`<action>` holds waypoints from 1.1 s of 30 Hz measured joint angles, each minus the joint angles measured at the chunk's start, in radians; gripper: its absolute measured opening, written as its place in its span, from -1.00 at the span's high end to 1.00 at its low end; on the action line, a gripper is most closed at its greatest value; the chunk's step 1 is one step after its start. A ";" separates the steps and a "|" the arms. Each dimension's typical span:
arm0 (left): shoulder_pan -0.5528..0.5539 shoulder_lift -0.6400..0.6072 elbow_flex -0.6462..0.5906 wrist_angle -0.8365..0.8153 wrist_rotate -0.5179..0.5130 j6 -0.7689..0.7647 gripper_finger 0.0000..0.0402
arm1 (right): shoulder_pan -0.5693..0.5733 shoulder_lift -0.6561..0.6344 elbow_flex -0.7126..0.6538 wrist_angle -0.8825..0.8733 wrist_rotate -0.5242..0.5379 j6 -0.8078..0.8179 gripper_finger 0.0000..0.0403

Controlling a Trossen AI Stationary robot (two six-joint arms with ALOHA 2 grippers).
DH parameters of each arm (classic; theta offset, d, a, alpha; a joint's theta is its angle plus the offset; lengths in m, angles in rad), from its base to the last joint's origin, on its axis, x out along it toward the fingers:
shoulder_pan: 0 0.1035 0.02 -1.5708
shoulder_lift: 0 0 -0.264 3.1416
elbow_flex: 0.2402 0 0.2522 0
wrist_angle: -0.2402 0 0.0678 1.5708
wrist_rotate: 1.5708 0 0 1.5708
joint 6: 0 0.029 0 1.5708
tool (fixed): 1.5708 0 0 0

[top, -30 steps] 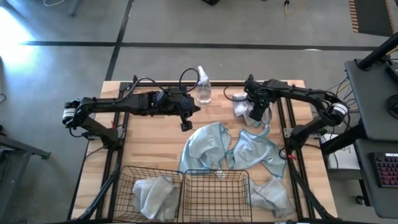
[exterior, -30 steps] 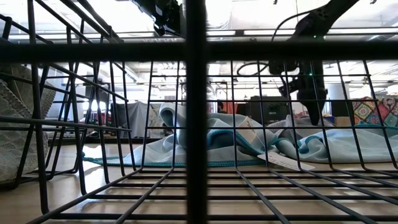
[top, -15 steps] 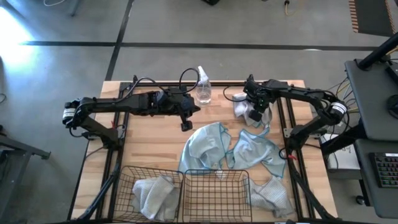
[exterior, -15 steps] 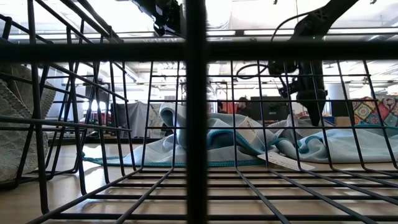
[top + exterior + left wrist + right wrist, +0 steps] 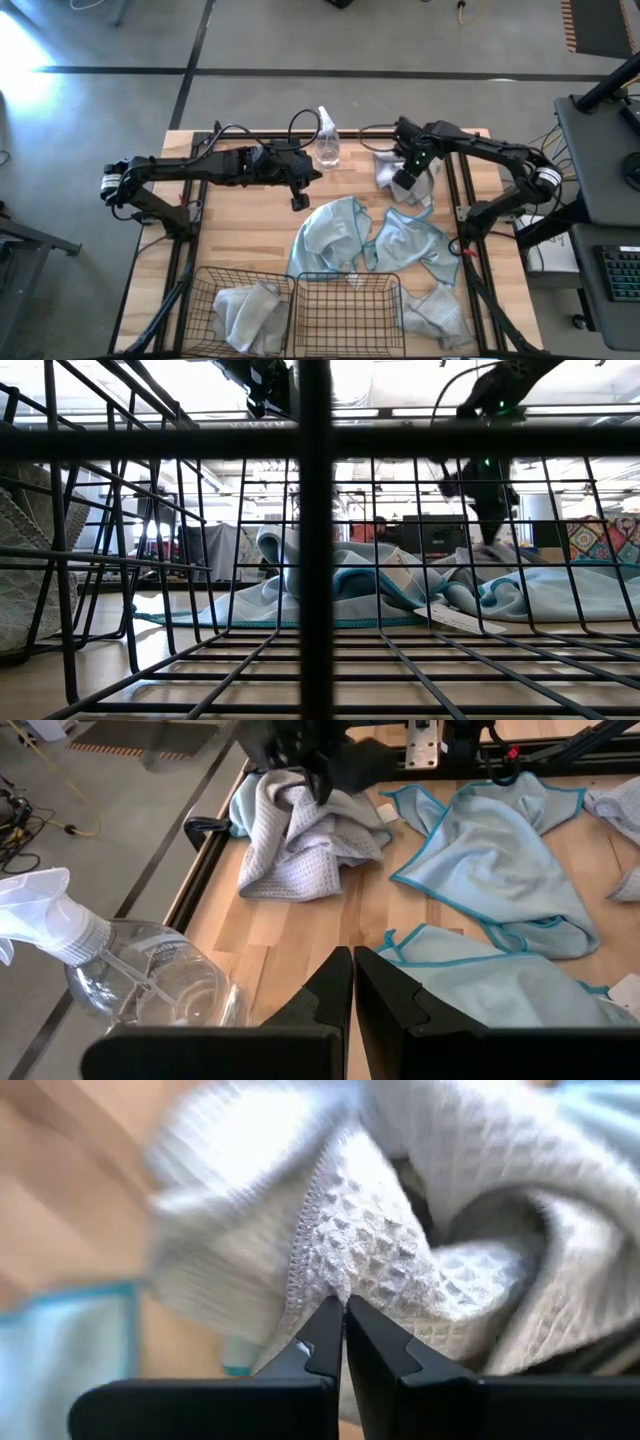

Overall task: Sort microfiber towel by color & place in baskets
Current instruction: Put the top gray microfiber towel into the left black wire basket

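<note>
We see the right jaws [image 5: 343, 1312] clamped on a grey towel [image 5: 392, 170] at the bench's [image 5: 240, 225] far side; the left jaws [image 5: 353, 970] are together.

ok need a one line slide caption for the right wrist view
Right gripper shut on a fold of the grey-white waffle-weave towel above the wooden table.

Spray bottle [image 5: 328, 146]: clear plastic with a white trigger head, standing upright near the table's 12 o'clock edge.
Table [image 5: 240, 215]: light wood planks, ringed by a black metal frame [image 5: 357, 133].
Floor [image 5: 300, 40]: grey concrete, crossed by dark lines.
Desk [image 5: 600, 160]: dark, off the table's 3 o'clock side, carrying a keyboard [image 5: 620, 272].
</note>
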 joint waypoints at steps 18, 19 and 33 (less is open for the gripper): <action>0.014 -0.008 0.062 -0.081 -0.019 -0.050 1.00 | 0.041 -0.159 0.253 0.004 -0.316 0.166 0.96; 0.014 -0.008 0.075 -0.098 -0.035 -0.050 1.00 | 0.050 -0.166 0.264 0.005 -0.333 0.179 0.96; 0.016 -0.010 0.311 -0.432 -0.161 -0.041 1.00 | 0.290 -0.205 0.427 0.057 -0.372 0.317 0.96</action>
